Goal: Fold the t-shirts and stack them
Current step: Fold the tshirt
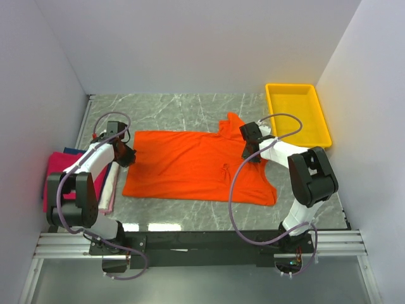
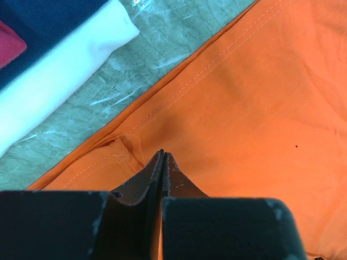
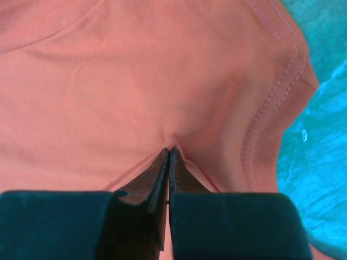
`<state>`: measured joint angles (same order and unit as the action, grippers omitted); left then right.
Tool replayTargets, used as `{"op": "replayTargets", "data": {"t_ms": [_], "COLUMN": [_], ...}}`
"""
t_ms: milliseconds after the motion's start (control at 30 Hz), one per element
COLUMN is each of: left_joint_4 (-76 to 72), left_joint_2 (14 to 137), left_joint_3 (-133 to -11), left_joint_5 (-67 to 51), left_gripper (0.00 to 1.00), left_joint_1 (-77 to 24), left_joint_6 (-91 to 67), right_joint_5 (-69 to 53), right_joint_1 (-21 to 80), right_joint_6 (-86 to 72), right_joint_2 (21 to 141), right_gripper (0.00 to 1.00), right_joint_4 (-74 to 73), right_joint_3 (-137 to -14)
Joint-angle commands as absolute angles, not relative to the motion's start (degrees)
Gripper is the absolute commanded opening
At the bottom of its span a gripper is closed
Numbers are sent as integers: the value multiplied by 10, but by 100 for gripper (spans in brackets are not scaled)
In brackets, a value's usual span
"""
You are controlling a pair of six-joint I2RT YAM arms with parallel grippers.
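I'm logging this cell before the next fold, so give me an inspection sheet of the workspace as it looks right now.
Surface: grey marble-patterned table top, glossy.
Job's things: bright orange short-sleeved t-shirt spread flat mid-table; folded magenta-pink shirt, dark blue shirt and white shirt stacked at the left edge.
Clutter: yellow plastic tray at far right.
Grippers: left gripper shut above the orange shirt near its left hem; right gripper shut on it beside a ribbed band.
Cables: purple-grey cable loops off the right arm, crossing above the orange shirt; another on the left arm.
Surroundings: plain white walls on three sides.
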<state>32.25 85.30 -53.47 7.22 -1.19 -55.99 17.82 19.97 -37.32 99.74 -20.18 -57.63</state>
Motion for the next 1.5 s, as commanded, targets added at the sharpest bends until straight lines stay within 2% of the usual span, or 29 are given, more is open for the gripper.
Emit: {"op": "replayTargets", "data": {"t_ms": [0, 267, 467, 567, 600, 667, 767, 1000, 1200, 1467], "left_joint_4": [328, 334, 333, 330, 330, 325, 317, 372, 400, 387], "left_joint_2": [857, 866, 872, 879, 884, 892, 939, 1102, 1245, 1269], "left_joint_3": [-563, -580, -583, -591, -596, -617, -662, -871, -1001, -1020], "left_joint_5": [69, 72, 69, 62, 58, 57, 67, 116, 60, 47], "left_gripper": [6, 7, 7, 7, 8, 11, 15, 21, 36, 40], "left_joint_1": [-11, -7, -5, -2, -2, -2, 12, 14, 6, 3], "left_joint_6": [-547, -547, -547, -547, -546, -547, -544, -545, -538, -546], "right_joint_5": [190, 222, 224, 212, 205, 199, 201, 192, 165, 159], "right_joint_1": [194, 192, 189, 189, 189, 189, 186, 159, 141, 136], "right_joint_6": [-378, -395, -395, -394, -393, -389, -378, -364, -356, -350], "right_joint_2": [977, 913, 924, 926, 921, 909, 905, 953, 1011, 1027], "right_gripper": [0, 0, 0, 25, 41, 48, 49, 49, 48, 48], "right_joint_4": [-198, -222, -228, -225, -222, -220, -236, -267, -270, -259], "right_joint_3": [-573, -553, -550, -550, -550, -560, -601, -710, -773, -777]}}
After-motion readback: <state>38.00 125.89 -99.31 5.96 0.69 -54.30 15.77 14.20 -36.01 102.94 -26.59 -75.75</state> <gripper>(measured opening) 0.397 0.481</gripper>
